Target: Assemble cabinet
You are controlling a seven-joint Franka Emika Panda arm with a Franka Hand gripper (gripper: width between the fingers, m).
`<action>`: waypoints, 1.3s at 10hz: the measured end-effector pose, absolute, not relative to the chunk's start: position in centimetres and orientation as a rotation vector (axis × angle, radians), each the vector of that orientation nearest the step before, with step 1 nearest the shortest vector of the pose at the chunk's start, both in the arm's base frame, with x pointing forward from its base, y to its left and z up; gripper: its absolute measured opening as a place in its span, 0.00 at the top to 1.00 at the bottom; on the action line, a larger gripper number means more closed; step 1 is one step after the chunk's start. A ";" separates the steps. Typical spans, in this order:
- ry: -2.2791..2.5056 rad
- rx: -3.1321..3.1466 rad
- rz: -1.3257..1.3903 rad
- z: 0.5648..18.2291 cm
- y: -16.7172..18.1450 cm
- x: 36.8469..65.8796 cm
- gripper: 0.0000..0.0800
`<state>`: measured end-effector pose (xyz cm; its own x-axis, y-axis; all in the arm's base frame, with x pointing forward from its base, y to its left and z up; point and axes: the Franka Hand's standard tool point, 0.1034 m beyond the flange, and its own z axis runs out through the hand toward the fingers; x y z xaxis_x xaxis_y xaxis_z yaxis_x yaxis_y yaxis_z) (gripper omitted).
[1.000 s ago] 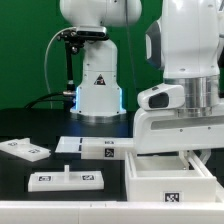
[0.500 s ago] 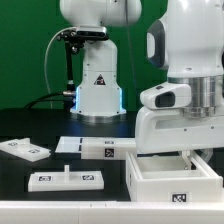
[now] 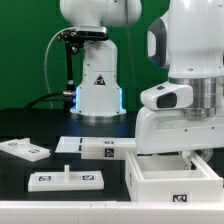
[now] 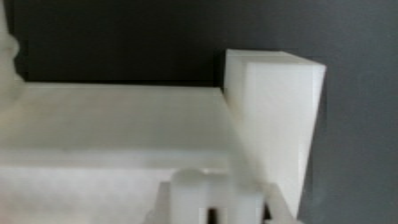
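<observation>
1. Cabinet (image 3: 170, 185) sits at lower right of the exterior frame, nearest the camera. It is a white thick-walled box, open side up, on the black worktop (image 3: 60, 200), with a marker tag on its front face.
2. Flat white panel (image 3: 65, 180) with tags lies at lower left, apart from the cabinet.
3. Fingers (image 3: 190, 157) hang from the arm's white head at right centre and reach down into the cabinet's open top.
4. Wrist view is blurred. It shows the fingers (image 4: 192, 198) close beside a thick cabinet wall (image 4: 276, 110); cannot tell if they are spread, together or pinching it.
5. Long white panel (image 3: 95, 146) lies mid-frame, with a small white piece (image 3: 25, 148) at left edge.
6. White robot base (image 3: 98, 90) with a triangle sticker stands at upper centre, farthest back.
</observation>
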<state>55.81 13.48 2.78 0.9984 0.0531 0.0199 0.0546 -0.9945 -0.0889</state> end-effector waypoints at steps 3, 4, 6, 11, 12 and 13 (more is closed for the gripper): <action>-0.057 -3.065 -0.027 2.7 12.0 56.0 0.69; -0.046 -3.070 -0.027 2.7 11.5 56.0 0.44; -0.034 -3.074 -0.028 2.7 10.9 56.2 0.24; -0.047 -3.059 -0.042 7.1 10.6 55.0 0.00; -0.042 -3.060 -0.032 7.8 9.6 53.5 0.00; 0.061 -3.052 0.013 8.5 9.4 52.9 0.00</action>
<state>52.90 9.38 8.53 0.9992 -0.0397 -0.0101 -0.0405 -0.9953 -0.0885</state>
